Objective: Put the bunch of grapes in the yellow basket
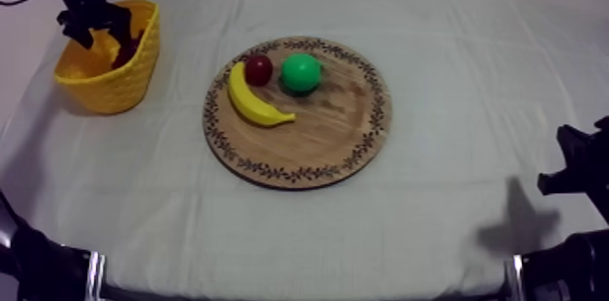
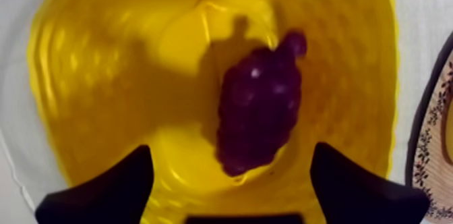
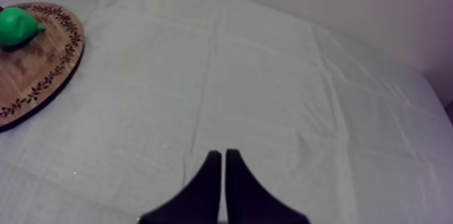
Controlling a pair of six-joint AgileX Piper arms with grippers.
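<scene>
- At the upper left of the top view, the yellow woven plastic basket (image 1: 107, 89) stands on the cloth-covered surface (image 1: 435, 232), well apart from the board, so that it is within reach of the left arm.
- The dark purple bunch of grapes (image 2: 259, 108) is seen lying on the basket's floor, touched by neither finger; the placing step is judged done.
- The left gripper (image 2: 230, 166) is held over the basket's mouth with its fingers spread wide and nothing between them, a stance fit for a drop and a clean lift away.
- At the frame's centre, the round wooden board with a patterned rim (image 1: 317, 132) carries the yellow toy banana (image 1: 249, 101), the small red fruit (image 1: 259, 70) and the green pear (image 1: 300, 72), clustered at its upper left and untouched.
- At the right edge, the right gripper (image 3: 223, 154) is kept low over bare cloth, fingers pressed together on nothing, out of the way.
</scene>
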